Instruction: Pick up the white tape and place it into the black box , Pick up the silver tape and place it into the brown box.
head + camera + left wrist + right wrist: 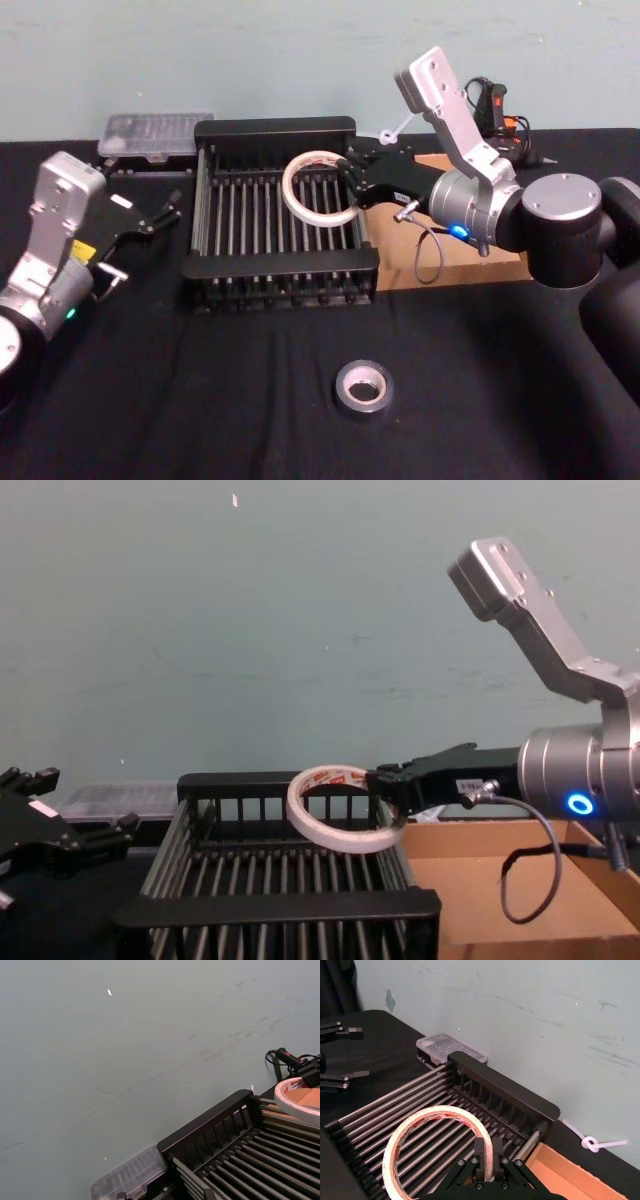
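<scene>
Right gripper (352, 186) clamped on white tape (318, 187), held above black box (275, 128); left gripper (150, 208) spread, empty, beside box.

The right arm reaches in from the right side, elbow bent, its forearm stretched leftward and held level above the table. Its tool (352, 183) has both fingers pinched closed on the white tape (318, 188), carrying the ring tilted in the air. The left arm sits back at the left edge, its tool (160, 215) spread apart, holding nothing and pointing inward.
</scene>
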